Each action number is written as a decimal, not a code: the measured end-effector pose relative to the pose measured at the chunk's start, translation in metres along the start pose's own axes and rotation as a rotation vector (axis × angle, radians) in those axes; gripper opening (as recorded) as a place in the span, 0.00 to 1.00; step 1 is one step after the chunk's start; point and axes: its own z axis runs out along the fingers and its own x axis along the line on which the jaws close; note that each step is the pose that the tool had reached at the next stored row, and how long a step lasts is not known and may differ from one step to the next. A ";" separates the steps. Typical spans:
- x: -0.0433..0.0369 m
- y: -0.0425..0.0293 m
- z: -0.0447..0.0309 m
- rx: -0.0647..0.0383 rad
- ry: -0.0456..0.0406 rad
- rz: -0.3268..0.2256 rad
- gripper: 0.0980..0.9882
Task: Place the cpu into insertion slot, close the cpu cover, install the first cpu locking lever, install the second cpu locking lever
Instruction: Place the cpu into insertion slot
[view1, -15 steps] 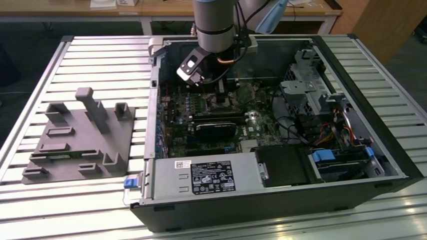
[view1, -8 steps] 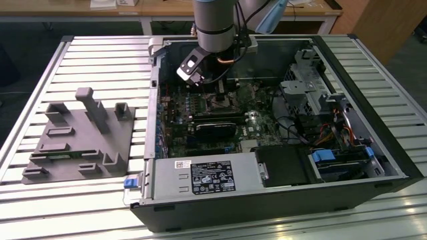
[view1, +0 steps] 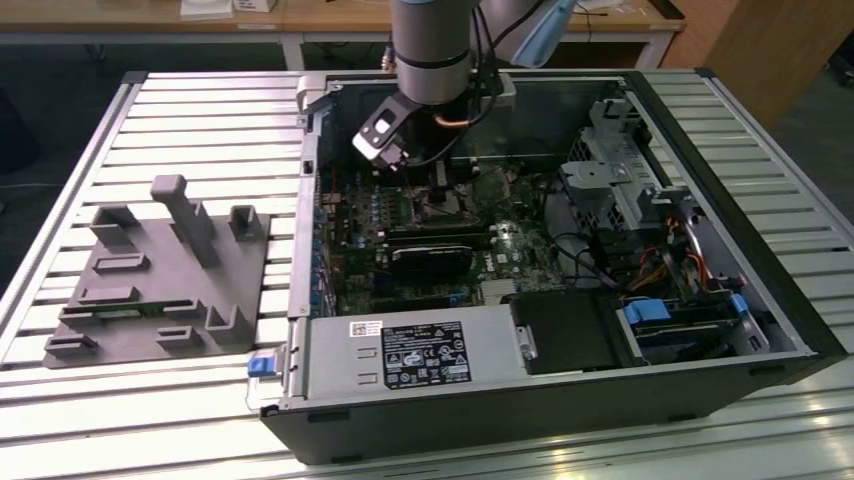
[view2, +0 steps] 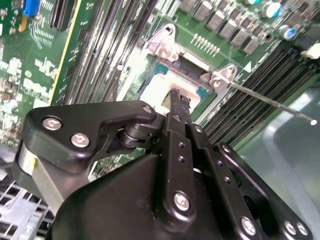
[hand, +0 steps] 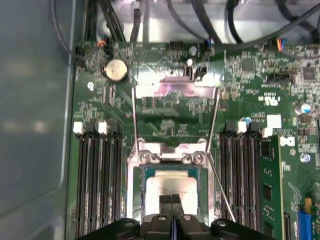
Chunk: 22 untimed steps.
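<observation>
The cpu (hand: 172, 186), with a pale silvery top, lies inside the insertion slot (hand: 135, 190) on the green motherboard; it also shows bright in the second wrist view (view2: 154, 94). My gripper (hand: 171, 200) hangs right over the chip with its black fingertips (view2: 176, 98) pressed together and nothing between them. The cpu cover (hand: 175, 89) stands swung up from its hinges, away from the socket. A thin locking lever (view2: 270, 102) sticks out free from the socket's corner. In the exterior view the gripper (view1: 430, 180) reaches down into the open computer case.
Black memory slots (hand: 97, 180) flank the socket, with a fitted green module (hand: 270, 185) on one side. A coin battery (hand: 116, 70) and cables (hand: 210, 20) lie beyond the cover. On the table at the exterior view's left sits a grey fixture (view1: 160, 280).
</observation>
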 end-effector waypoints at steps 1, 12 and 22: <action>0.0000 0.0006 0.0001 0.008 -0.0002 0.000 0.01; 0.0000 0.0064 0.0046 0.011 -0.0031 0.026 0.01; -0.0001 0.0061 0.0075 0.011 -0.0036 0.027 0.01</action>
